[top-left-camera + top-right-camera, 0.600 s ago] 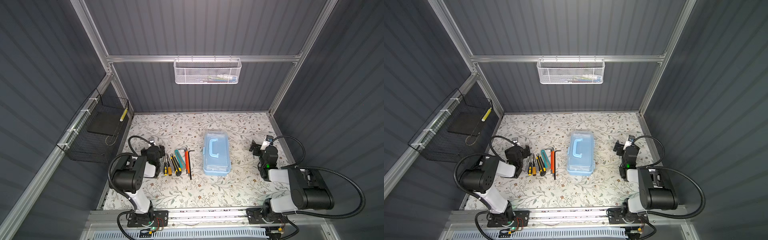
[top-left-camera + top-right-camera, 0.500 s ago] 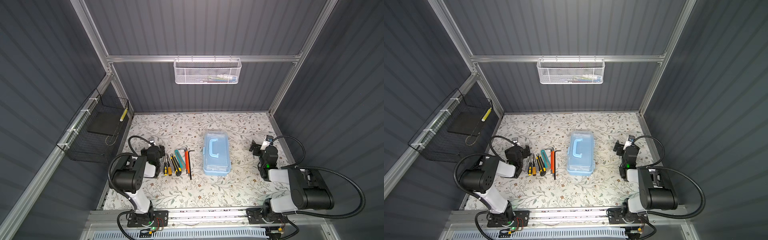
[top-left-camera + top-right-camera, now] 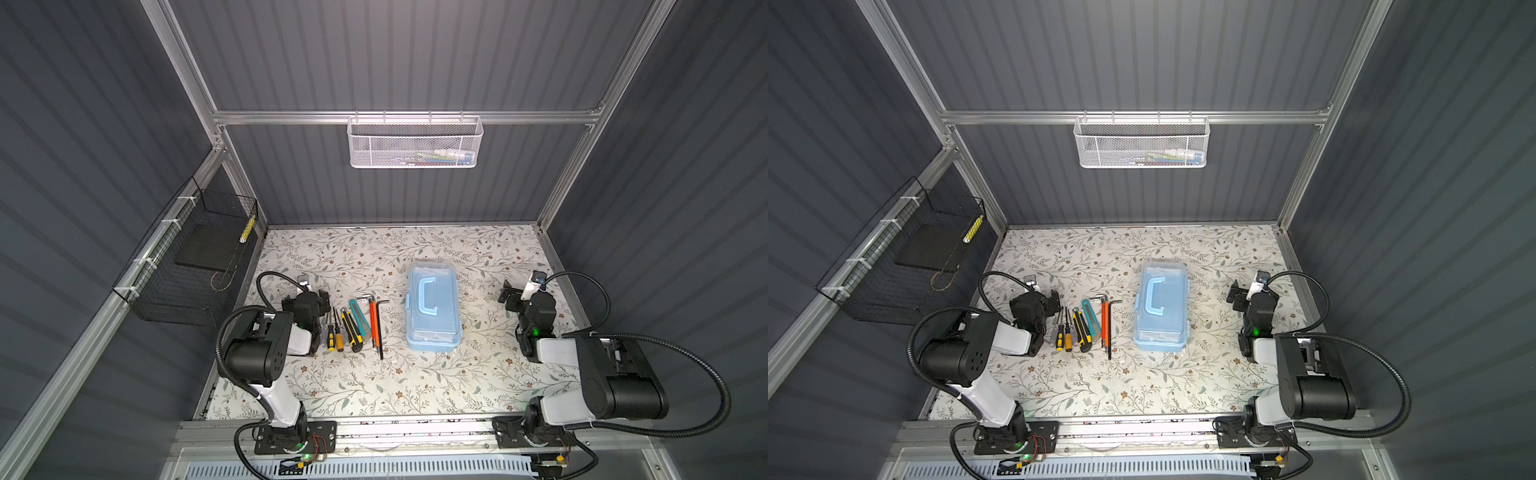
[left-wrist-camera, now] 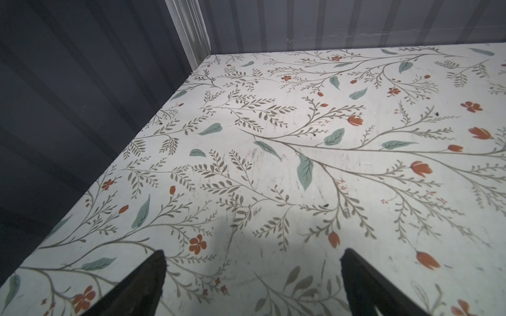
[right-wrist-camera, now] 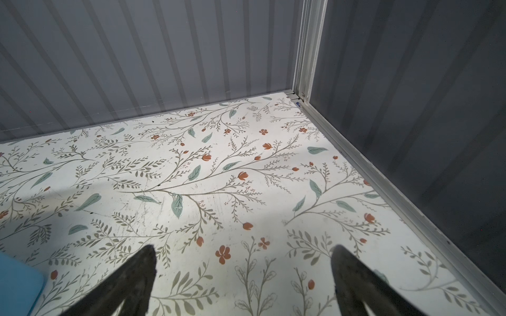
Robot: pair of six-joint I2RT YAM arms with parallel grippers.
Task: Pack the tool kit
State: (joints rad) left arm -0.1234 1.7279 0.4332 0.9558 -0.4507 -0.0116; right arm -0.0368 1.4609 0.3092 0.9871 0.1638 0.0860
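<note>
The tool kit's light-blue box (image 3: 434, 307) (image 3: 1160, 307) lies shut on the floral table, its blue handle on the clear lid. To its left, a row of tools lies side by side: yellow-black screwdrivers (image 3: 332, 332), utility knives (image 3: 355, 326) and hex keys (image 3: 376, 320). My left gripper (image 4: 253, 254) rests low just left of the screwdrivers, open, with only bare table between its fingers. My right gripper (image 5: 243, 250) sits to the right of the box, open and empty. A corner of the box (image 5: 16, 284) shows in the right wrist view.
A white mesh basket (image 3: 413, 143) hangs on the back wall, with small items inside. A black wire basket (image 3: 195, 266) hangs on the left wall. Dark ribbed walls close the table on three sides, and an aluminium rail (image 3: 395, 428) runs along the front.
</note>
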